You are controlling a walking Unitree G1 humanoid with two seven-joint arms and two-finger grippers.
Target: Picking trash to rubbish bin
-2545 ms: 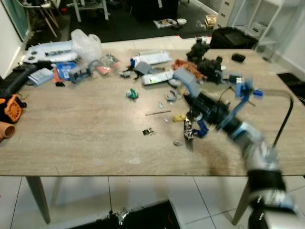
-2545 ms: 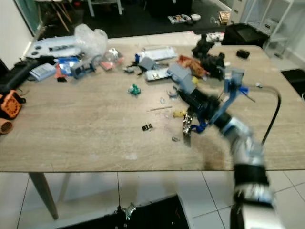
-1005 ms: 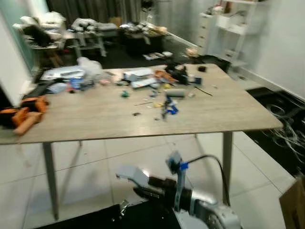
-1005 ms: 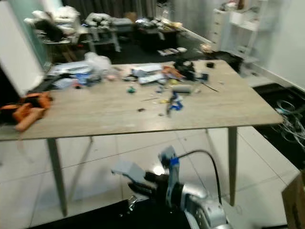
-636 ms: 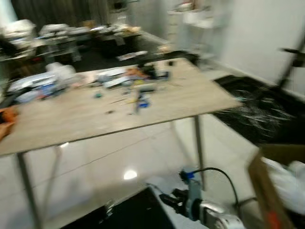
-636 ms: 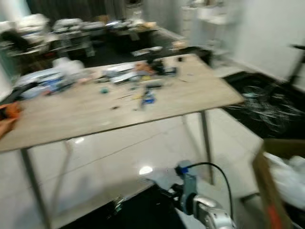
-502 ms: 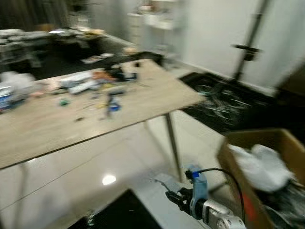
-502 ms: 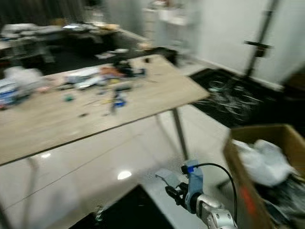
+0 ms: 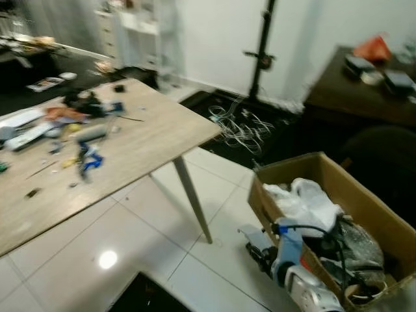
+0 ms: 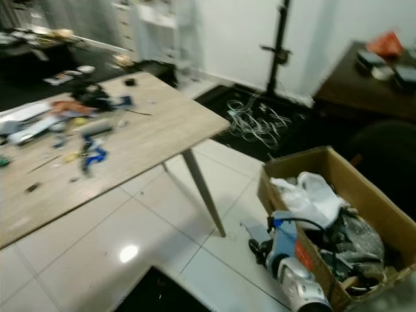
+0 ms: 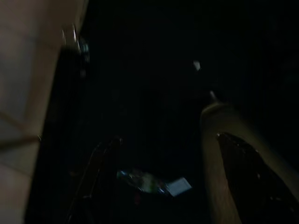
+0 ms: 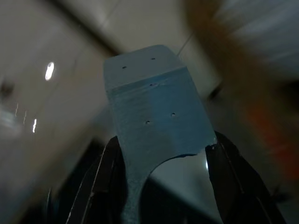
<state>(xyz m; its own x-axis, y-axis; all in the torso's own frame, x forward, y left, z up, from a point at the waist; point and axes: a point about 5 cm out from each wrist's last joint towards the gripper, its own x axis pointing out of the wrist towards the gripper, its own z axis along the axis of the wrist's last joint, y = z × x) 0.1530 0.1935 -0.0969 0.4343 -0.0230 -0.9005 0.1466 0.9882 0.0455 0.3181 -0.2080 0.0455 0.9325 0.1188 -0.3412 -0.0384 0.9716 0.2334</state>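
Observation:
An open cardboard box stands on the floor at my right, holding a white plastic bag and other rubbish. My right gripper hangs low just beside the box's near wall, shut on a flat grey plastic piece that sticks out between its two black fingers. More small trash lies scattered on the wooden table to my left. The left wrist view is very dark, showing only a pale floor strip, a large pale rounded shape and a few small lit things.
The table's leg stands to the left of the box, over white floor tiles. Loose cables lie on a black mat beyond, by a black stand pole. A dark desk sits behind the box.
The camera has swung from the table to the right and the box has come into view. The right arm came down off the table, still holding the grey piece, and now sits beside the box.

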